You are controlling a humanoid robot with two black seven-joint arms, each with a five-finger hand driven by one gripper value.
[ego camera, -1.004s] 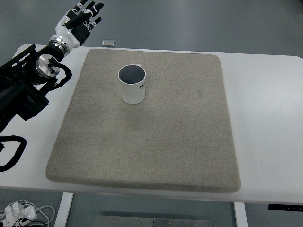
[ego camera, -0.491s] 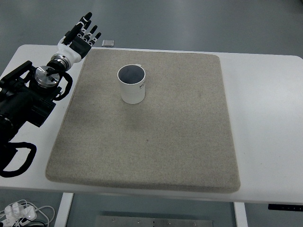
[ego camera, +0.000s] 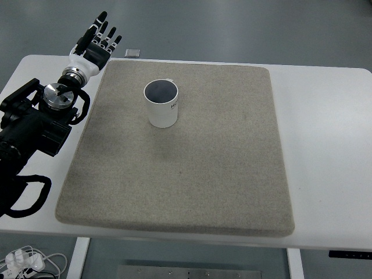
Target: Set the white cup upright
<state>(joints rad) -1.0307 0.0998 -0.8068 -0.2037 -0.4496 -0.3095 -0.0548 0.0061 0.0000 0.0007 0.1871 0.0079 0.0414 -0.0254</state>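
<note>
My left hand [ego camera: 95, 43] is raised over the table's [ego camera: 325, 133] far-left corner, fingers straight and spread, grasping nothing, its black arm [ego camera: 35, 125] angling in from the left edge. One white cup [ego camera: 161, 103] stands upright on the single grey mat [ego camera: 186, 174], well apart from the hand. I cannot read the dark print on the cup's side.
</note>
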